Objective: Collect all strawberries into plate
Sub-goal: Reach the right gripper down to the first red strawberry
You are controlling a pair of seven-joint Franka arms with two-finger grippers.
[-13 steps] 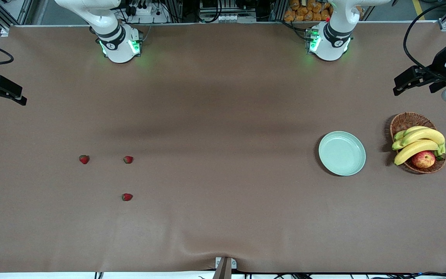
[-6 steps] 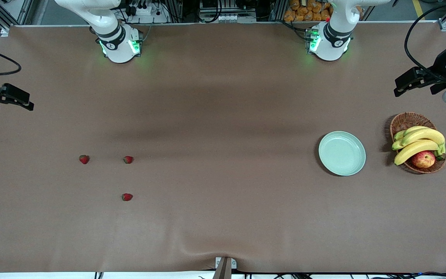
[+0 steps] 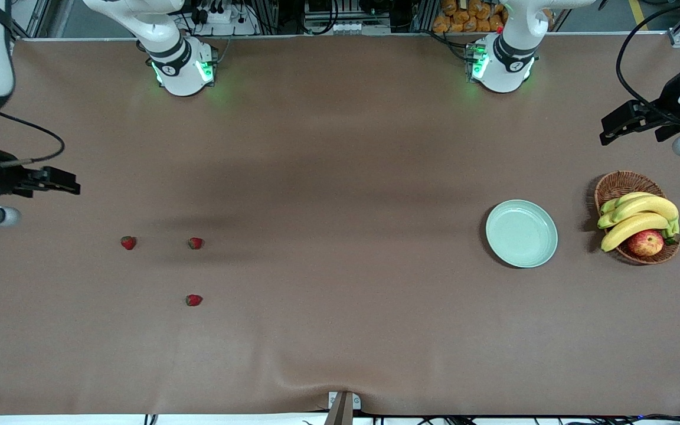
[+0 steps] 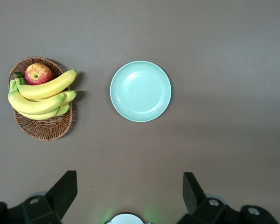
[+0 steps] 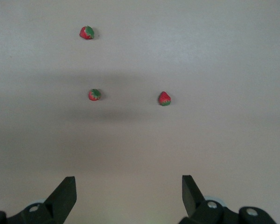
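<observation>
A brown table (image 3: 340, 177) seen from above, with two robot arms based along its upper edge. At the right arm's end, the right gripper (image 3: 59, 182) hangs in the air over bare tabletop, its two fingers (image 5: 65, 193) spread wide with nothing between them. The three strawberries (image 3: 128, 242) lie on the table close to this gripper, all nearer to the front camera than the spot it hangs over. Two of them sit side by side, a little apart; the third (image 3: 193, 300) lies nearer to the front camera than the second (image 3: 196, 243). Each is red with a dark green cap (clearest in the right wrist view (image 5: 164, 98)).

Well apart from the berries, toward the left arm's end, sits the pale green plate (image 3: 546, 251), with nothing on it. Just beside it is a wicker basket (image 3: 617, 184) holding bananas (image 3: 638, 215) and an apple (image 3: 646, 242). The left gripper (image 3: 617, 127) waits in the air over bare table near the basket, its fingers (image 4: 65, 189) also wide apart and holding nothing; plate and basket lie nearer to the front camera than the spot below it.
</observation>
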